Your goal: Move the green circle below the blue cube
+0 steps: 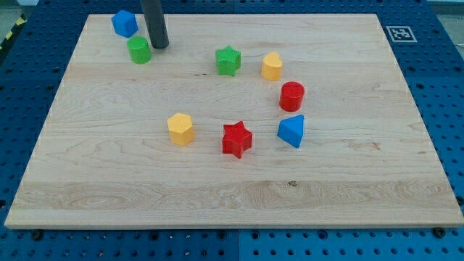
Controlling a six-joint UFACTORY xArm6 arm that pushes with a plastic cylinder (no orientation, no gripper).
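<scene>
The green circle (139,50) stands near the board's top left corner. The blue cube (125,23) sits just above it and slightly to its left, a small gap apart. My tip (160,46) rests on the board right beside the green circle, on its right and slightly higher, touching or nearly touching it. The rod rises straight out of the view's top.
A green star (228,60), a yellow block (272,66), a red cylinder (292,96) and a blue triangular block (291,130) curve down the middle right. A red star (236,139) and a yellow hexagon (180,128) lie mid-board. The wooden board (232,196) has blue pegboard around it.
</scene>
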